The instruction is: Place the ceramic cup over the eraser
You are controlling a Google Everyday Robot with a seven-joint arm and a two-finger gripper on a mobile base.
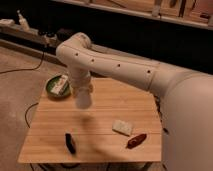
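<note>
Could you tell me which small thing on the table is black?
The eraser, lower left in view; the block is cream, the stick reddish-brown. The gripper holds the cup above the table.

A wooden table stands on grey carpet, a black cable beside it. Behind runs a dark wall under a shelf.

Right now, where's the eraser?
In the camera view the eraser lies near the front-left edge of the table, left of the cream block. The tool, shut on the ceramic cup, hangs above the table farther back.
</note>
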